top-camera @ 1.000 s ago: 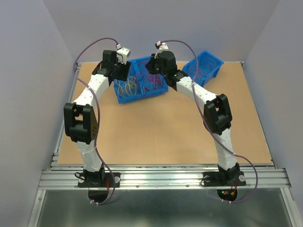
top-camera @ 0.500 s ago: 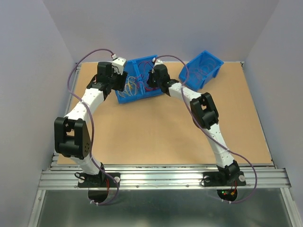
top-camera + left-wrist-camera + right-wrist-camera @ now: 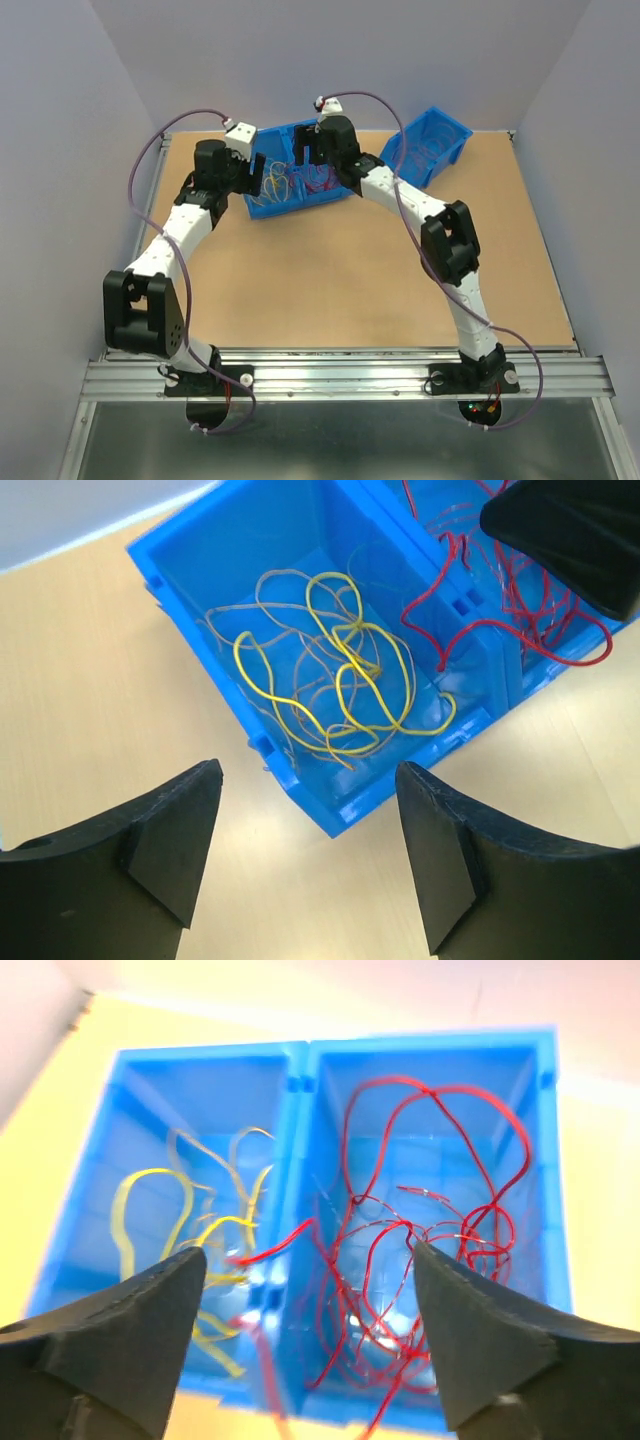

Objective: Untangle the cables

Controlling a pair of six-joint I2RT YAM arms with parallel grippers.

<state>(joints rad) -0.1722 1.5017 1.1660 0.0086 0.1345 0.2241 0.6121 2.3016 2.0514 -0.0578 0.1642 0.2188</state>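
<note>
Two joined blue bins (image 3: 262, 207) stand at the back of the table. Yellow cables (image 3: 340, 680) (image 3: 190, 1220) lie looped in the left bin and red cables (image 3: 520, 600) (image 3: 420, 1230) in the right one. One red strand (image 3: 440, 630) (image 3: 275, 1245) crosses the divider into the yellow side. My left gripper (image 3: 310, 772) (image 3: 256, 174) hovers open over the bin's near left corner, holding nothing. My right gripper (image 3: 308, 1252) (image 3: 306, 150) hangs open above both bins, empty; a blurred red strand (image 3: 262, 1380) shows below it.
A third blue bin (image 3: 430, 140) sits tilted at the back right. Purple-grey arm cables (image 3: 150, 165) arc above both wrists. A metal rail (image 3: 340, 375) runs along the near edge, and grey walls close in the table's sides and back.
The left arm has pulled back toward the left of the bins. The right wrist has dipped and risen again. The right gripper now stands open with no cable in it.
</note>
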